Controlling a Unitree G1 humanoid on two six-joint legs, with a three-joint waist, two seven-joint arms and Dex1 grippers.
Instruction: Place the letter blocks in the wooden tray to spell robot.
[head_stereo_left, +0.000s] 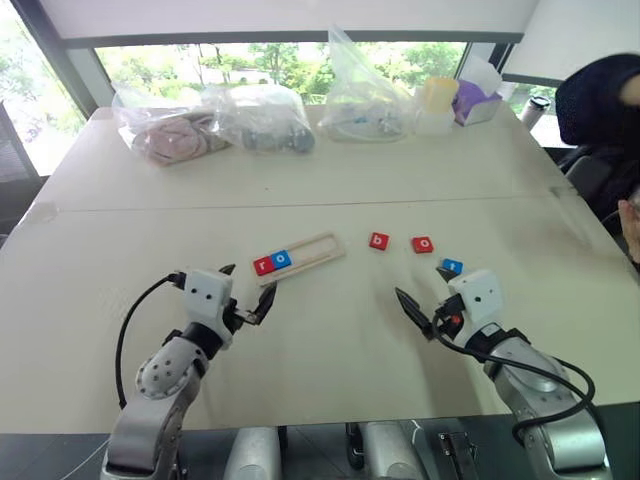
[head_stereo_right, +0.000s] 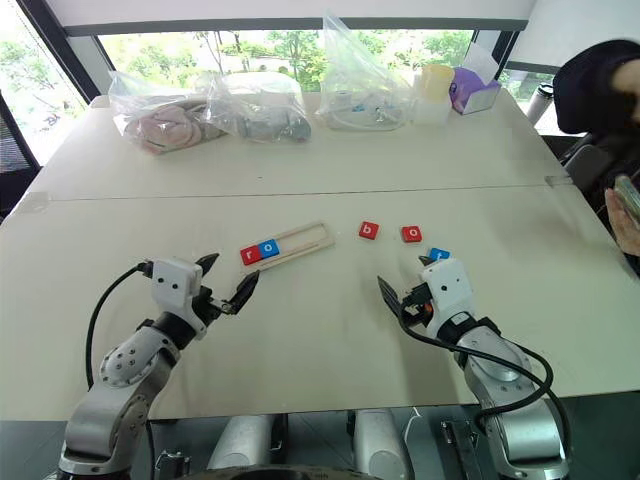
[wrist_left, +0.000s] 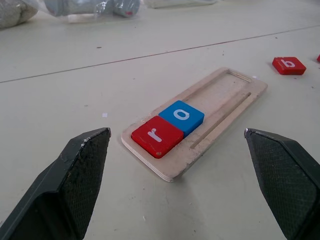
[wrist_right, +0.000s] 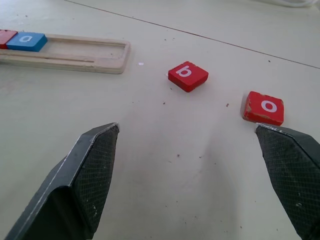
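The wooden tray (head_stereo_left: 322, 247) lies at an angle at mid-table. A red "r" block (head_stereo_left: 263, 265) and a blue "o" block (head_stereo_left: 281, 259) sit side by side at its left end, and the rest of the slot is bare. To the tray's right, a red "b" block (head_stereo_left: 378, 241) and a red "o" block (head_stereo_left: 422, 244) lie loose on the table. A blue block (head_stereo_left: 452, 266) is partly hidden behind my right gripper (head_stereo_left: 427, 290). That gripper is open just short of the red blocks. My left gripper (head_stereo_left: 248, 286) is open, just short of the tray's left end.
Three clear plastic bags (head_stereo_left: 262, 118) of items, a yellow-lidded cup (head_stereo_left: 438, 100) and a purple box (head_stereo_left: 475, 100) line the far edge by the window. A person (head_stereo_left: 600, 100) sits at the right. A seam (head_stereo_left: 300, 205) crosses the table behind the tray.
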